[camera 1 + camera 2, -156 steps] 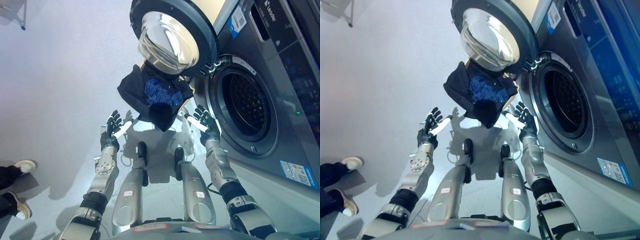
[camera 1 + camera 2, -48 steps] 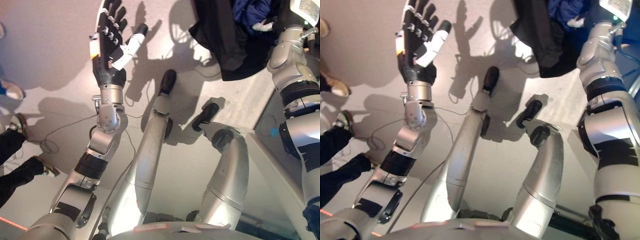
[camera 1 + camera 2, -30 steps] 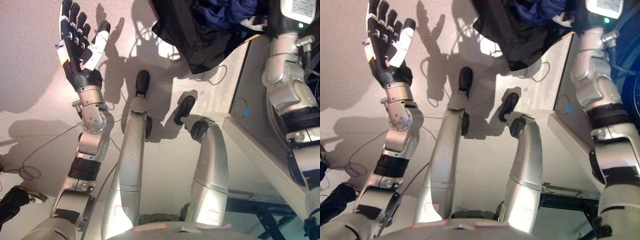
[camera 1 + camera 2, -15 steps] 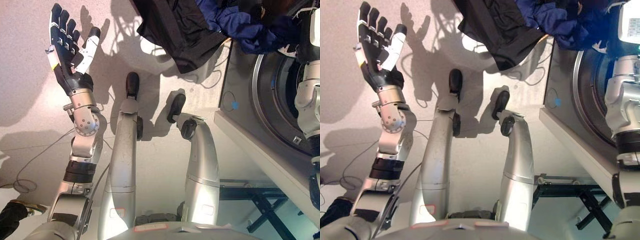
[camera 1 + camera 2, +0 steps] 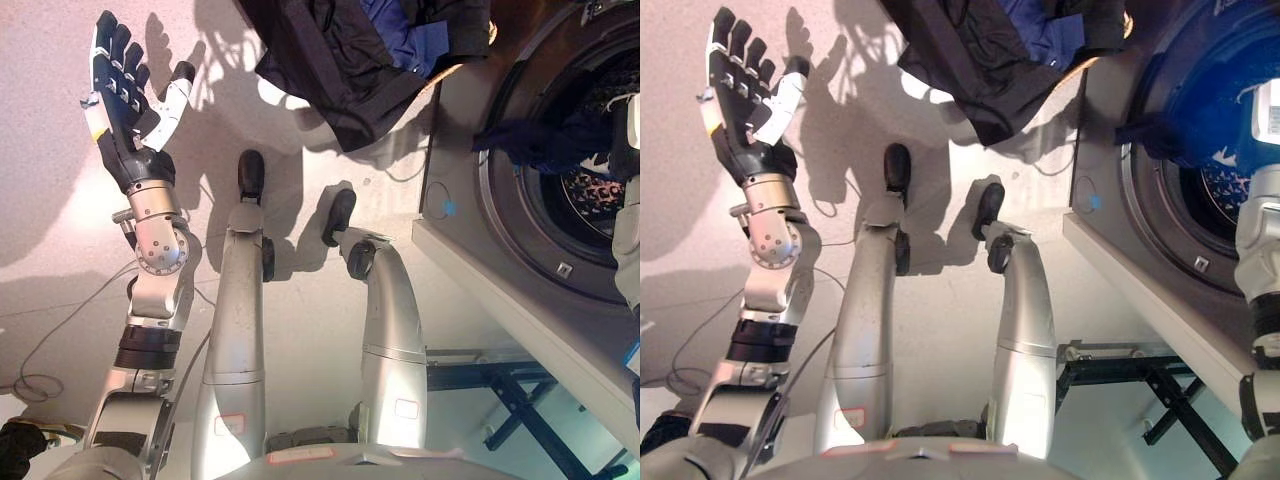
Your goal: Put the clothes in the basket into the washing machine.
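A basket (image 5: pixel 452 70) lined with black cloth (image 5: pixel 330 70) shows at the top centre, with blue clothes (image 5: pixel 400 30) still inside it. On the right is the washing machine (image 5: pixel 470 250), its round drum opening (image 5: pixel 585 205) facing me. A dark blue garment (image 5: pixel 540 140) hangs across the drum's mouth. My right hand (image 5: pixel 605 150) is at the far right edge, shut on that garment and mostly covered by it; one white fingertip shows under the cloth. My left hand (image 5: pixel 130 110) is raised at the upper left, open, away from the basket and holding nothing.
A black metal frame (image 5: pixel 500 390) stands on the floor under the machine's front at the lower right. A person's dark trouser leg and pale shoe (image 5: pixel 15 440) show at the lower left corner. Pale floor (image 5: pixel 60 250) lies to the left of me.
The view now shows less of the machine than at first. My right hand has carried the dark blue garment from beside the basket into the drum's mouth. The left hand stays raised and open.
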Tool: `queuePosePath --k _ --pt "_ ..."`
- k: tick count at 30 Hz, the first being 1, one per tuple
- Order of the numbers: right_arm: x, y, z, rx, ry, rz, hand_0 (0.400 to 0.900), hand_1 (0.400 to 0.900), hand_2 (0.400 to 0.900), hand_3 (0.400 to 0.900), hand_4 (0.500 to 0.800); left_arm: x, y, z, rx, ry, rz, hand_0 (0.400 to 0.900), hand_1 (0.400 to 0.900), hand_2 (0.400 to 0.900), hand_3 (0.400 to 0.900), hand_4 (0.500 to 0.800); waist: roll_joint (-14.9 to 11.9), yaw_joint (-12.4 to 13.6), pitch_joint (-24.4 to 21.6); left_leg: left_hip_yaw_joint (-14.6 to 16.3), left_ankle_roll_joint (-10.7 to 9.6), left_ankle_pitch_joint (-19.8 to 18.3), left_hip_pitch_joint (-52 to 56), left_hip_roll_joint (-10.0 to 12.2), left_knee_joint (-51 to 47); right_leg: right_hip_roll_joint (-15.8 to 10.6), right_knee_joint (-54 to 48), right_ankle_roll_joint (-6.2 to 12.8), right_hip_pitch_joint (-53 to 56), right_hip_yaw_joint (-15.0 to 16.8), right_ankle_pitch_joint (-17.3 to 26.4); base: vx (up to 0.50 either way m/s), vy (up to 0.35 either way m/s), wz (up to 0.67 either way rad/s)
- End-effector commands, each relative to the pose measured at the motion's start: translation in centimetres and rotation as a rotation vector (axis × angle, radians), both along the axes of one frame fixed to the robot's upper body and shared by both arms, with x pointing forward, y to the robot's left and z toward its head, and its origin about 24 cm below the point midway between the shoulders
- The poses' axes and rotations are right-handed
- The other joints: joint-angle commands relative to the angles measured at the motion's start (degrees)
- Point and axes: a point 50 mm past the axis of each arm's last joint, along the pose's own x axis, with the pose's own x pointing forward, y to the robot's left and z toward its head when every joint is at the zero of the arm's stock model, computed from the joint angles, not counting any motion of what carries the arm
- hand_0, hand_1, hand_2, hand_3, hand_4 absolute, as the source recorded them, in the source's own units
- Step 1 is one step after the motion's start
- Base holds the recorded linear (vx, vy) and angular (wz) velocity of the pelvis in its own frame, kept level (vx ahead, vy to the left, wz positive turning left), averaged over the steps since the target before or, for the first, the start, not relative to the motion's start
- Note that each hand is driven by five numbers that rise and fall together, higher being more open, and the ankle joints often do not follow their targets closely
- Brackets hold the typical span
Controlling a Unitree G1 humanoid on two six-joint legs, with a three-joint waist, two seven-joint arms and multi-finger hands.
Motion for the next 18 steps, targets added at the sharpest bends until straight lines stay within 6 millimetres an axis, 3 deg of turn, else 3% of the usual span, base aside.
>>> queuePosePath --k 1,5,6,14,18 --pt "-4.5 -6.3 -1.3 -0.091 0.161 -0.323 0.400 0.400 0.400 0.400 0.500 -1.7 0.4 -1.5 0.047 -0.009 0.025 0.900 0.900 0.900 0.900 0.800 -1.1 0.2 -9.7 -5.4 -4.1 -7.5 -1.5 0.0 2.2 1.9 1.0 0.37 -5.4 -0.1 2.1 0.00 -0.002 -0.05" --pt "-4.9 -7.2 -1.9 -0.094 0.226 -0.384 0.400 0.400 0.400 0.400 0.500 -1.7 0.2 -1.6 0.048 -0.010 0.014 0.900 0.900 0.900 0.900 0.800 -1.1 0.4 -9.3 -5.2 -4.1 -7.5 -1.1 0.2 2.3 2.0 0.8 0.31 -5.1 -0.2 2.3 0.00 -0.001 -0.02" --pt "-5.2 -7.6 -2.5 -0.092 0.264 -0.410 0.900 0.900 0.900 0.900 0.800 -1.7 0.0 -1.5 0.050 -0.013 0.000 0.900 0.900 0.900 0.900 0.800 -1.0 0.6 -9.3 -5.2 -4.1 -7.5 -1.1 0.2 2.3 2.0 0.7 0.26 -5.0 -0.2 2.3 0.00 0.000 0.00" --pt "-3.0 -6.4 -0.3 -0.084 0.175 -0.361 0.900 0.900 0.900 0.900 0.800 -1.7 0.1 -1.4 0.049 -0.018 -0.002 0.900 0.900 0.900 0.900 0.800 -0.6 0.7 -9.1 -4.9 -4.1 -7.4 -0.6 0.8 2.2 2.5 0.6 0.01 -4.6 0.0 2.3 0.00 0.000 -0.01" --pt "-2.8 -6.2 0.2 -0.098 0.153 -0.347 0.900 0.900 0.900 0.900 0.800 -1.8 0.0 -1.3 0.048 -0.029 -0.002 0.900 0.900 0.900 0.900 0.800 -0.4 0.7 -8.8 -4.8 -4.1 -7.5 -0.7 0.8 2.6 2.4 0.6 0.02 -4.4 0.0 2.2 0.00 0.000 0.00"
